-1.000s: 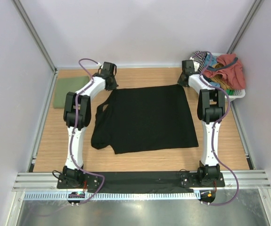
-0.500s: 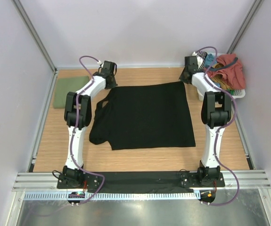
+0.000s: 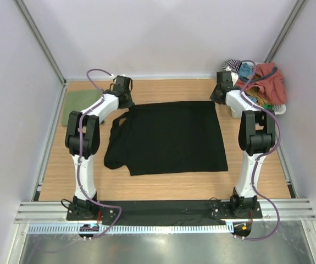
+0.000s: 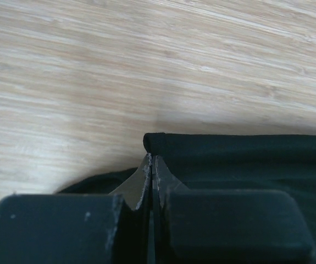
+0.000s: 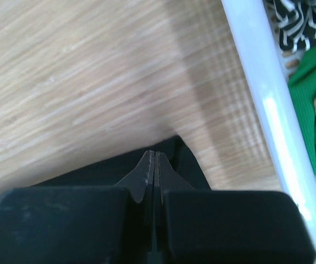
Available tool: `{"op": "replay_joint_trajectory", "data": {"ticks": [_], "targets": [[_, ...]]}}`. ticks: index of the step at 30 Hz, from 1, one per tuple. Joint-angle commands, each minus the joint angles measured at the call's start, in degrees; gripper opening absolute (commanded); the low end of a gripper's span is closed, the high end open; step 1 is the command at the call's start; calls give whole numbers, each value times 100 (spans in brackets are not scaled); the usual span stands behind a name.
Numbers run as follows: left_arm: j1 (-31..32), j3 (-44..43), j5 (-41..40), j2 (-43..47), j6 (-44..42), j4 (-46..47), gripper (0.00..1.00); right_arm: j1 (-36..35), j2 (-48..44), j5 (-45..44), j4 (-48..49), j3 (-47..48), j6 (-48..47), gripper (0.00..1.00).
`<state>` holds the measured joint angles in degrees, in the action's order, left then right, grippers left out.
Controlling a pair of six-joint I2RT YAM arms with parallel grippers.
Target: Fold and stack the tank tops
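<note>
While two claws pinch its upper corners, one black tank top lies spread mid-frame | one olive tank top folded, upper left | left gripper, right gripper: each clenched on black cloth | one basket, upper right

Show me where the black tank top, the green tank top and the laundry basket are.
black tank top [image 3: 171, 137]: top external view, middle of its body.
green tank top [image 3: 74, 105]: top external view, left half of the folded cloth.
laundry basket [image 3: 277, 109]: top external view, white near rim.
</note>
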<state>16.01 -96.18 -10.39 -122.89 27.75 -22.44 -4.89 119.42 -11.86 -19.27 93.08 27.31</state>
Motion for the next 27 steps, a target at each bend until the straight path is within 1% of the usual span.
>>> {"op": "replay_joint_trajectory", "data": {"ticks": [1,9,16,22,27], "targets": [[-19,240,2,581,-120,398,0,-30,-586,-123,230,-271,90,1],[-1,1039,196,1205,-94,714,0,-21,-1095,-326,318,-861,125,1],[34,1514,248,1671,-156,881,0,-21,-1561,-440,257,-1282,161,1],[148,1874,187,2040,-156,934,0,-4,-2070,-467,327,-1819,196,1],[315,2217,-15,2392,-138,978,0,40,-2440,-414,406,-2310,283,1]]}}
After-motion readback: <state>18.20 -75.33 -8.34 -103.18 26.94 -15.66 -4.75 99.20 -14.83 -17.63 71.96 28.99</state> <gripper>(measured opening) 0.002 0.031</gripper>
